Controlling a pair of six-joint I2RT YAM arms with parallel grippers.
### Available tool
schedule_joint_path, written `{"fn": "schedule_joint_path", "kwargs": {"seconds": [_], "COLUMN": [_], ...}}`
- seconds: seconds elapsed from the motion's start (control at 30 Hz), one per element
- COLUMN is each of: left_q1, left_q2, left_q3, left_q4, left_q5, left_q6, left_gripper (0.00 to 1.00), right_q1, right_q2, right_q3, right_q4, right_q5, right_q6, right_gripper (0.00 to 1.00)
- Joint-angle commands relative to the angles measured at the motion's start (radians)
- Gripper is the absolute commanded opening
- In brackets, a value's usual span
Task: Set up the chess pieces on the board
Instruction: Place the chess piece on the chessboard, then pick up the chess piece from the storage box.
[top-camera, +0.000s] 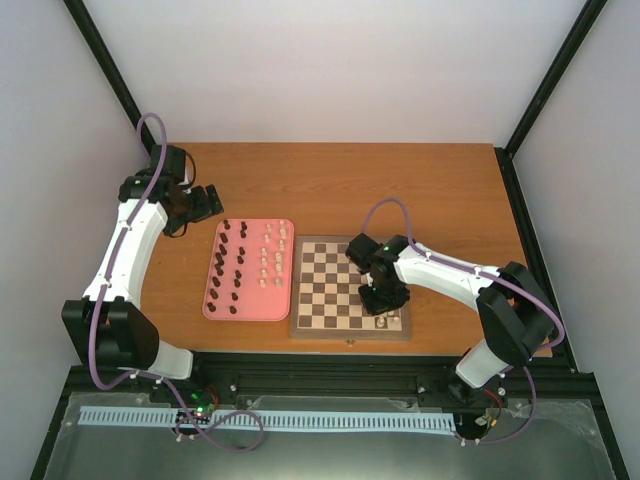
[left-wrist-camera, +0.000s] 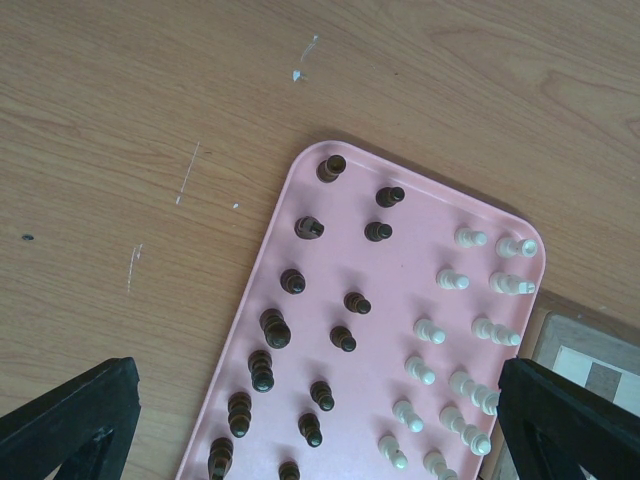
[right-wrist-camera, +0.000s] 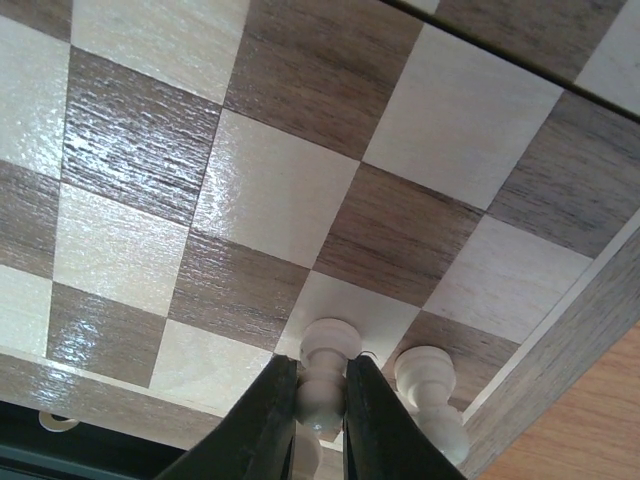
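Note:
The wooden chessboard (top-camera: 350, 288) lies right of the pink tray (top-camera: 249, 268). My right gripper (top-camera: 383, 303) is down at the board's near right corner, shut on a cream-white chess piece (right-wrist-camera: 328, 375) whose base rests on a cream square. A second cream piece (right-wrist-camera: 430, 392) stands on the dark square right beside it. My left gripper (top-camera: 207, 203) hovers open and empty over the table at the tray's far left corner. In the left wrist view the tray (left-wrist-camera: 400, 300) holds several dark brown pieces (left-wrist-camera: 275, 328) on its left and several cream pieces (left-wrist-camera: 450, 330) on its right.
The board's brown rim (right-wrist-camera: 570, 350) runs just right of the held piece. The table's front edge and a black rail (top-camera: 330, 365) lie close below the board. Bare wood table (top-camera: 400, 190) stretches behind the tray and the board.

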Motion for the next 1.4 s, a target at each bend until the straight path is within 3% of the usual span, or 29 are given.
{"fn": "schedule_joint_path", "kwargs": {"seconds": [0.0, 0.47, 0.77, 1.0, 1.37], "left_q1": [-0.002, -0.002, -0.003, -0.003, -0.003], "left_q2": [-0.010, -0.011, -0.010, -0.006, -0.013], "left_q3": [0.004, 0.006, 0.013, 0.025, 0.023], "left_q4": [0.002, 0.004, 0.003, -0.002, -0.006], "left_q5": [-0.002, -0.001, -0.004, -0.002, -0.007], "left_q6": [0.009, 0.009, 0.011, 0.009, 0.011], "left_gripper": [1.00, 1.00, 1.00, 1.00, 1.00], "right_q1": [-0.009, -0.008, -0.010, 0.004, 0.149], "right_q2": [-0.014, -0.022, 0.031, 0.161, 0.465], "right_q3": [-0.007, 0.058, 0.153, 0.367, 0.807], "right_q4": [0.013, -0.009, -0.015, 0.018, 0.003], "right_q5": [0.019, 0.052, 0.074, 0.019, -0.015], "right_q6": [0.014, 0.009, -0.020, -0.070, -0.137], "right_gripper": [0.17, 0.31, 0.33, 0.33, 0.37]}}
